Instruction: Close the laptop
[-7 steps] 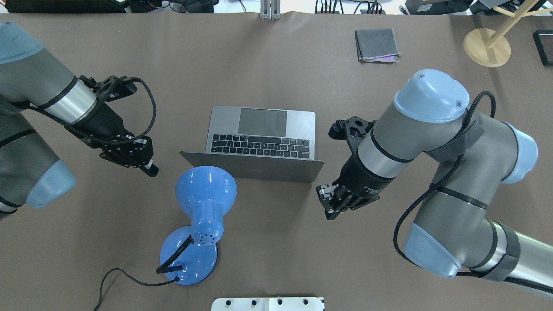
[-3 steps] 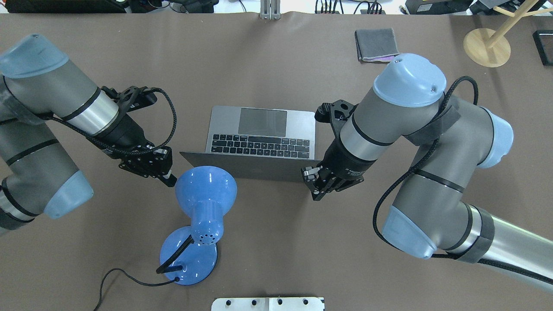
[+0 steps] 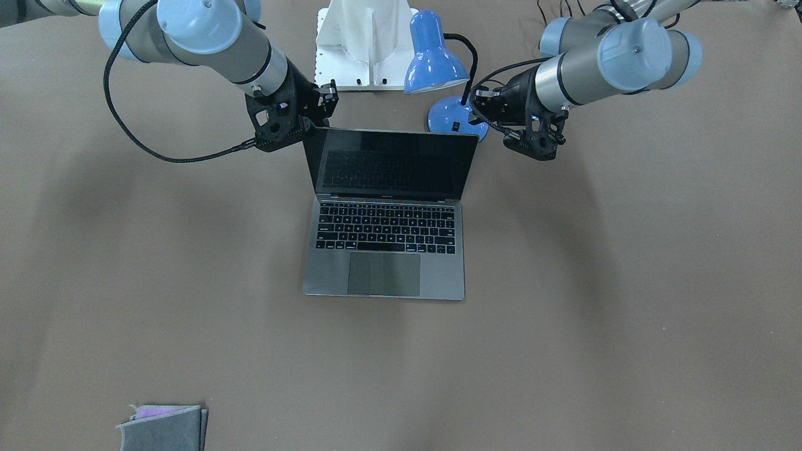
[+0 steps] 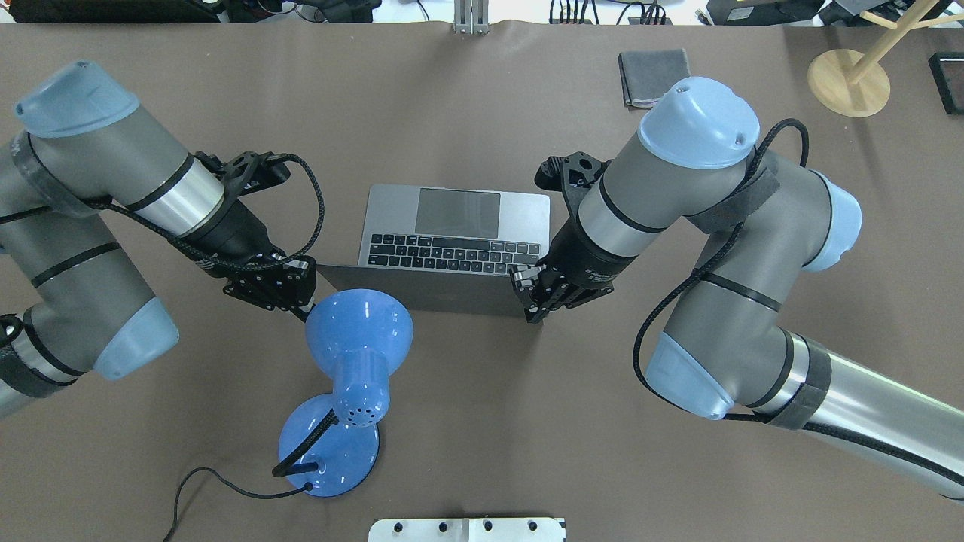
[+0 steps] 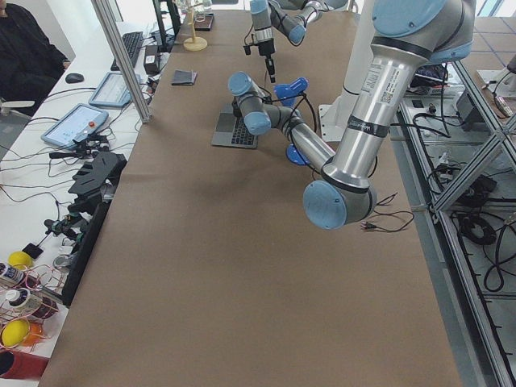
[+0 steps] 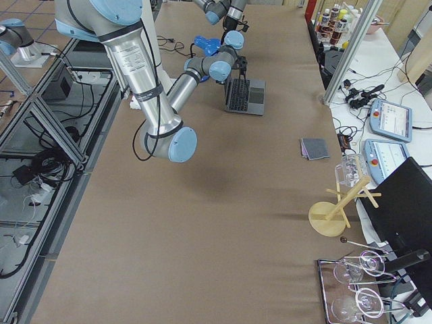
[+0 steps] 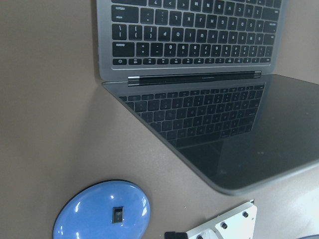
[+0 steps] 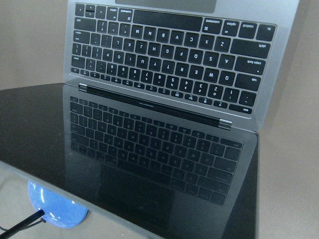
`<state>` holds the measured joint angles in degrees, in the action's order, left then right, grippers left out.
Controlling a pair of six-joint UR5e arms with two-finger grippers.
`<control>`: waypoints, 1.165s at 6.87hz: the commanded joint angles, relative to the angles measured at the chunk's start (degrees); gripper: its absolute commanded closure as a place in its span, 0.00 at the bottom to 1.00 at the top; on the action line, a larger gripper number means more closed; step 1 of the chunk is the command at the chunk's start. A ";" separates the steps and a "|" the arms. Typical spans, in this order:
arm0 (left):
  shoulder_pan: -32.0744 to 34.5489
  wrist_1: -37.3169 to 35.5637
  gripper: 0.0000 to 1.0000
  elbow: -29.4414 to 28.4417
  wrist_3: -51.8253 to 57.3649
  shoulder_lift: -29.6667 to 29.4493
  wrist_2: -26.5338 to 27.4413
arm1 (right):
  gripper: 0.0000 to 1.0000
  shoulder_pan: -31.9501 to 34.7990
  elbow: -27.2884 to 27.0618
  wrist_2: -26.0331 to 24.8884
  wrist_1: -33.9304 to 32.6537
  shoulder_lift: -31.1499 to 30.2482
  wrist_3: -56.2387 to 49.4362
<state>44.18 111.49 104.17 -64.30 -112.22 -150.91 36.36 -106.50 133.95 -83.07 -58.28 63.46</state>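
Note:
The space-grey laptop (image 4: 454, 226) stands open in the middle of the table, with its dark screen (image 3: 391, 164) facing away from me and its lid's back (image 4: 422, 293) toward me. My right gripper (image 4: 529, 305) looks shut and empty and sits at the lid's top right corner; it also shows in the front-facing view (image 3: 327, 99). My left gripper (image 4: 301, 305) looks shut and empty, just off the lid's left corner, close to the lamp shade. Both wrist views show the screen (image 7: 224, 134) and keyboard (image 8: 164, 50) from close above, with only the left fingertips visible.
A blue desk lamp (image 4: 358, 331) stands just on my side of the lid's left half, with its base (image 4: 331, 452) and cable nearer me. A grey felt pouch (image 4: 654, 75) lies at the far right, and a wooden stand (image 4: 847, 81) beyond it. A white base plate (image 4: 467, 529) sits at the near edge.
Both arms have swung inward toward the laptop lid. The right gripper moved forward and left to the lid's right corner. The left gripper moved right to the lid's left corner by the lamp.

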 commanded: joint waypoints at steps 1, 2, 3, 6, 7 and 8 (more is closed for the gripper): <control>-0.23 0.05 1.00 -1.15 -0.30 -1.42 0.61 | 1.00 0.63 0.33 -0.01 0.63 0.27 0.35; -1.10 0.13 1.00 -1.42 -0.65 -2.38 1.84 | 1.00 0.90 0.33 -0.01 0.54 0.27 0.35; -1.02 0.22 1.00 -2.38 -0.57 -4.13 1.85 | 1.00 1.08 0.33 -0.10 0.63 0.27 0.35; 1.51 0.31 1.00 -6.93 -0.21 -8.08 3.60 | 1.00 1.17 1.73 -2.91 2.20 0.88 0.35; 2.75 0.31 1.00 -8.87 -0.13 -9.84 3.69 | 1.00 1.51 2.86 -3.60 2.21 1.84 0.35; 4.85 1.27 1.00 -10.63 -0.21 -11.43 3.69 | 1.00 2.65 5.14 -3.70 4.47 2.37 0.35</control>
<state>46.98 112.05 95.67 -64.48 -121.72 -147.35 38.06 -103.47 130.59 -80.39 -56.63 63.81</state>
